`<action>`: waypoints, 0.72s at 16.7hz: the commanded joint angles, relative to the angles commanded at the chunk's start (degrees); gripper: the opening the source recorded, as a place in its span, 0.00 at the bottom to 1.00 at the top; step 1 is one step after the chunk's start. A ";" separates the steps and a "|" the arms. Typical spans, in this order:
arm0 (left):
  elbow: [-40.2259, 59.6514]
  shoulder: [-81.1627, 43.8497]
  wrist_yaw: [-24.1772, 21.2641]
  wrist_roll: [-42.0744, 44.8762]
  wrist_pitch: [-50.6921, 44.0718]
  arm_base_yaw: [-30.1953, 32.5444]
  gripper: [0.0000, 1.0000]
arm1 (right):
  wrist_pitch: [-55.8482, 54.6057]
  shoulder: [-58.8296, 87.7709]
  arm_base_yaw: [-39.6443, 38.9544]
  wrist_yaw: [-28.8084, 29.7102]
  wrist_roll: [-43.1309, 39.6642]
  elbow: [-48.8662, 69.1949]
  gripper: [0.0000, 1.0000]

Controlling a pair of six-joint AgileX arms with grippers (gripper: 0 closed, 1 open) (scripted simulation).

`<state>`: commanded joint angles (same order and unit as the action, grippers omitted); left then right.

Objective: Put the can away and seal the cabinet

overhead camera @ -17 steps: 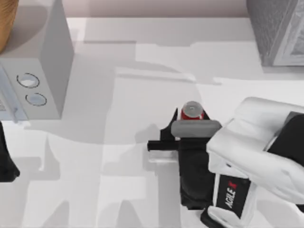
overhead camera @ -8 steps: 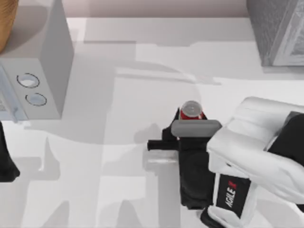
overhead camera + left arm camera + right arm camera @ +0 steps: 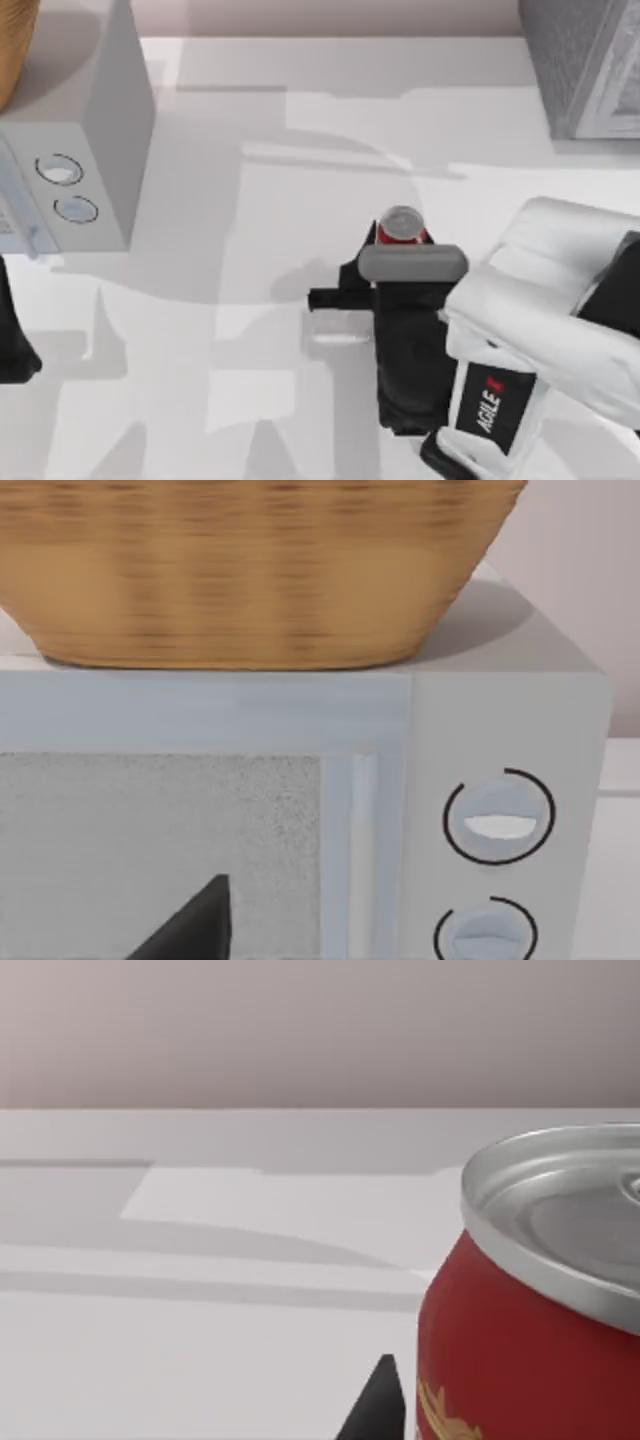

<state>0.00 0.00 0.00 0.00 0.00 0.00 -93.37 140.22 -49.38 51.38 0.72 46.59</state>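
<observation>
The can [image 3: 402, 227] is upright in the right gripper, just being lifted off the table [image 3: 250, 330], well apart from the cabinet [image 3: 585, 65] at the far right corner and nearer the table's middle. The right gripper [image 3: 385, 262] sits just on the near side of the can, its black fingers [image 3: 352, 280] reaching around the can. The jaws hold the can. The left arm [image 3: 12, 340] is parked beside the light-grey box [image 3: 95, 150]
</observation>
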 joint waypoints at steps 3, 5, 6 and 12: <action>0.00 0.00 0.00 0.00 0.00 0.00 1.00 | 6.05 -6.38 -0.02 -0.06 0.09 -0.38 0.00; 0.00 0.00 0.00 0.00 0.00 0.00 1.00 | 11.39 -11.99 -0.04 -0.11 0.17 -0.72 0.00; 0.00 0.00 0.00 0.00 0.00 0.00 1.00 | 14.23 -14.97 -0.05 -0.14 0.21 -0.90 0.00; 0.00 0.00 0.00 0.00 0.00 0.00 1.00 | 28.86 -30.35 -0.10 -0.29 0.42 -1.82 0.00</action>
<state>0.00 0.00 0.00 0.00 0.00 0.00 -64.51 109.86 -49.48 51.09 1.14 44.77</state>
